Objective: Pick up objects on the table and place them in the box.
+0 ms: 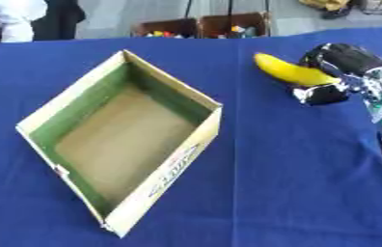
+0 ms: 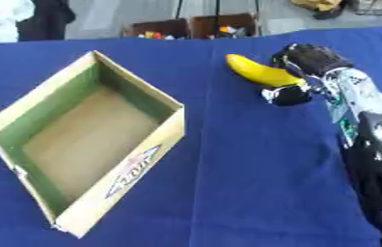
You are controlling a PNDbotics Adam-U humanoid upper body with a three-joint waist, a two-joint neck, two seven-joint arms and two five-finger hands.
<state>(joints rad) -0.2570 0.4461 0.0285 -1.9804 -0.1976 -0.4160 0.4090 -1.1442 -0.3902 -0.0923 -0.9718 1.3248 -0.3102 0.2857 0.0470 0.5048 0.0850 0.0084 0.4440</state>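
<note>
Left to right across the blue tablecloth [image 1: 295, 183]. At about 9 o'clock from the table's centre lies an open cardboard box [image 1: 165, 181], turned so that its corners point like a diamond. Its inner walls are green, its floor is plain brown, and nothing lies inside it. The outer wall facing 4 o'clock carries a printed logo that I cannot read.

At about 2 o'clock from the box, well apart from it, is a yellow banana [image 2: 260, 72]. It lies along a line from 10 o'clock to 4 o'clock, its free tip toward the box's far corner. Whether it rests on the cloth or is lifted just off it, I cannot tell.

At the banana's 4 o'clock end is my right hand [image 2: 308, 60], which enters from the right edge on an arm of black and silver parts. The dark fingers curl over the fruit's far side and the silver thumb [image 1: 319, 93] closes on its near side, so that the hand pinches the banana's end between them.

My left hand shows only as a dark bit at the left edge of the left eye's view.

Beyond the table's far edge, at 12 o'clock, stand two brown crates [image 1: 201, 25] holding small coloured items.
</note>
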